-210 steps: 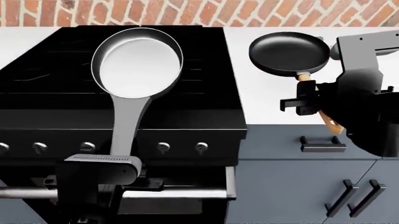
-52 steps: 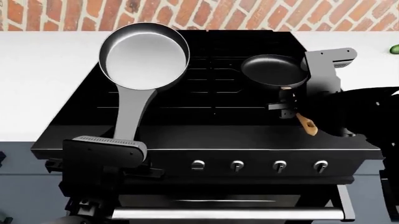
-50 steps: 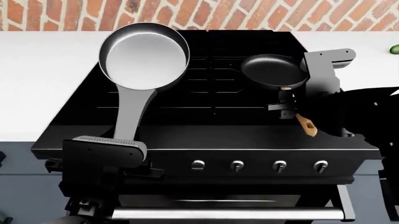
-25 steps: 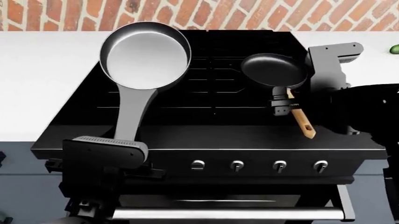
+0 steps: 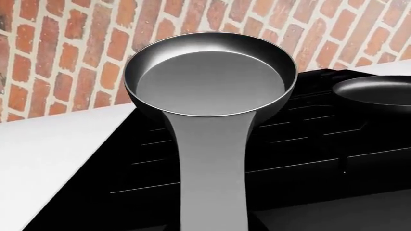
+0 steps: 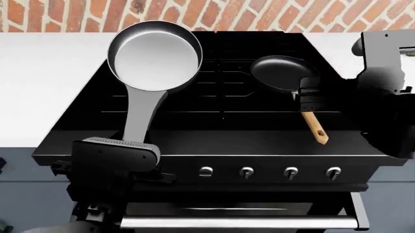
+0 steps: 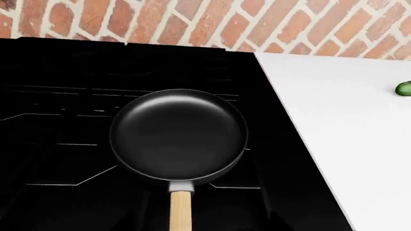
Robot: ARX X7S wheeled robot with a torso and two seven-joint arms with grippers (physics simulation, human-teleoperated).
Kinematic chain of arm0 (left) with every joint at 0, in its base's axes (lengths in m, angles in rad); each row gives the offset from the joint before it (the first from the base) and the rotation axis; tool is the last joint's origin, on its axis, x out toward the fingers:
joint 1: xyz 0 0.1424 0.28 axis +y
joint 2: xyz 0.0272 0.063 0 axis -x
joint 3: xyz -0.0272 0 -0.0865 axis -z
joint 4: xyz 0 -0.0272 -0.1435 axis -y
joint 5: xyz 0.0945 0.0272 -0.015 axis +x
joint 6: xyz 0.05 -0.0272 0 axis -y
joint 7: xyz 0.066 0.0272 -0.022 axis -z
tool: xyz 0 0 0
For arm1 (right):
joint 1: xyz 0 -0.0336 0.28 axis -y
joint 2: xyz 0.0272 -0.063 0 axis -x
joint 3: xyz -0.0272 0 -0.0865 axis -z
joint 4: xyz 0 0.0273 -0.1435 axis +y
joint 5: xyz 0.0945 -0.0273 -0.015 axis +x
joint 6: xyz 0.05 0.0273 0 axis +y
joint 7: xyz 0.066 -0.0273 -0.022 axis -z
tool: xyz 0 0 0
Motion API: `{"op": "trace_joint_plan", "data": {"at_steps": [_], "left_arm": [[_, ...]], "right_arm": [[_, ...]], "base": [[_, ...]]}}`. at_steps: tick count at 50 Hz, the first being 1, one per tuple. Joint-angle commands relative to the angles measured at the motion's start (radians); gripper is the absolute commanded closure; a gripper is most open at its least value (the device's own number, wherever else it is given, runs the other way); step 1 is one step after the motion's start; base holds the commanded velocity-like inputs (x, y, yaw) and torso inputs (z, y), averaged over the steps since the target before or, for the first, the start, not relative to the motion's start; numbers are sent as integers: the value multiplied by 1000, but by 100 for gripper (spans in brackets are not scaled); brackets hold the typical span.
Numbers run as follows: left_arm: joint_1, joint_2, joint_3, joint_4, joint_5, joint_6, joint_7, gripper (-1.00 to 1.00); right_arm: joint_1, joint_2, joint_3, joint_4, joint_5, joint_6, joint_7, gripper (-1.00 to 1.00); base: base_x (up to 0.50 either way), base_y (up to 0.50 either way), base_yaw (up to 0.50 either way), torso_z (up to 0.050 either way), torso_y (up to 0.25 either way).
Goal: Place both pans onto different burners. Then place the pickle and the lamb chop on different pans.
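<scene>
The grey pan [image 6: 154,59] is over the stove's [image 6: 220,131] back left burners [image 5: 192,144], its long handle running to the left claw [image 6: 120,150], which grips it. The black pan [image 6: 283,73] rests on the stove's right grates, wooden handle toward the knobs. The right claw [image 6: 306,97] sits by that handle; its grip is unclear. The pickle [image 7: 404,88] lies on the white surface [image 7: 334,106] right of the stove.

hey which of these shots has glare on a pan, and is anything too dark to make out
Head view: the grey pan base is nearly white with glare. Left wrist view: softer sheen on it. Right wrist view: the black pan shows faint sheen, and the stove top around it is almost solid black.
</scene>
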Motion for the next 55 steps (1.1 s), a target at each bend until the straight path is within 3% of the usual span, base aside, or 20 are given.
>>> {"op": "trace_joint_plan", "data": {"at_steps": [1,8,17,33,55], "left_arm": [[-68,25,-39,-60,-2,-3,10,100],[-174,50,-57,-122,-131,-75,3,100],[-251,91,-67,-286,-200,-97,103,100],[-279,144,-62,-525,-194,-79,243,100],[-256,156,-67,-624,-200,-61,275,100]], "right_arm": [[-176,46,133,-209,76,-146,66,-100],[-253,63,207,-292,86,-208,82,-100],[-269,71,221,-297,75,-227,65,-100],[-265,68,220,-286,96,-232,52,-100],[-270,71,220,-279,93,-243,49,-100]], "base": [[0,0,0,0,0],[0,0,0,0,3],[0,0,0,1,1],[0,0,0,1,2],[1,0,0,0,2]]}}
